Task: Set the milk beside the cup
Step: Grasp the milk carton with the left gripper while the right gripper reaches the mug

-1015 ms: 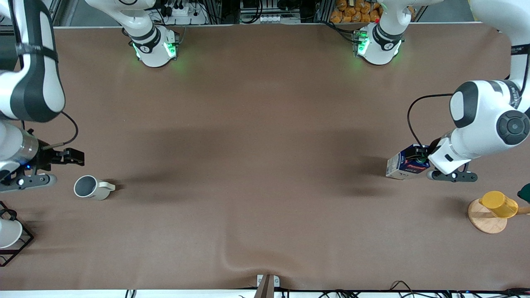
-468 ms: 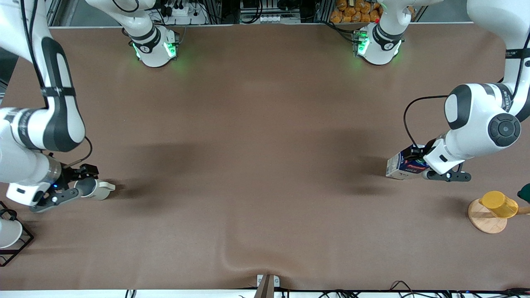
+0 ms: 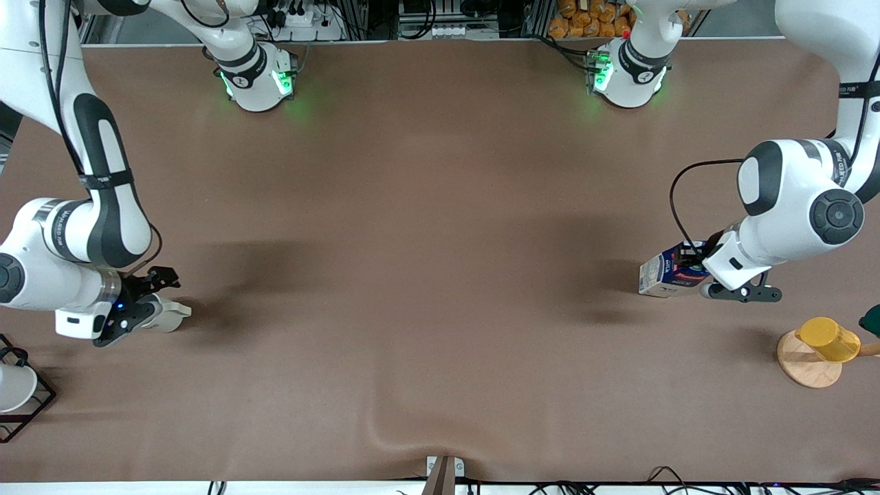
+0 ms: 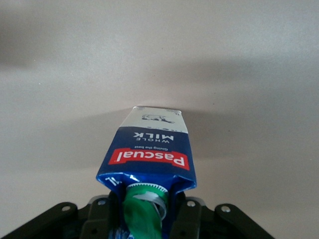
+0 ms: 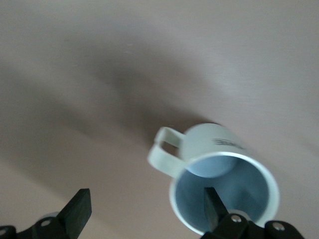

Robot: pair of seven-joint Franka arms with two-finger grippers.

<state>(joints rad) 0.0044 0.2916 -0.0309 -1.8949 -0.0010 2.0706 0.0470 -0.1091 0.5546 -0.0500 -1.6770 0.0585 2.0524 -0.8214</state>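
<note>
The milk [image 3: 661, 273], a dark blue carton with a white lower part and a red band, rests on the table at the left arm's end. My left gripper [image 3: 689, 263] is shut on its gabled top. In the left wrist view the milk [image 4: 149, 149] points away from the left gripper [image 4: 144, 221], whose jaws press in on both sides of the green cap [image 4: 143, 209]. The cream cup [image 3: 172, 315] stands at the right arm's end, mostly hidden under my right gripper [image 3: 146, 301]. In the right wrist view the right gripper [image 5: 145, 209] is open, with one finger above the cup's mouth and the other off to the side.
A yellow cup [image 3: 828, 338] hangs on a wooden stand with a round base near the left arm's end, nearer to the front camera than the milk. A black wire rack [image 3: 31, 405] holding a white cup [image 3: 12, 386] stands at the right arm's end. The brown cloth has a wrinkle [image 3: 392, 433].
The left gripper has shut on the milk's top and nudged it slightly. The right arm has swung over the cup, and one of its open fingers is now above the mouth.
</note>
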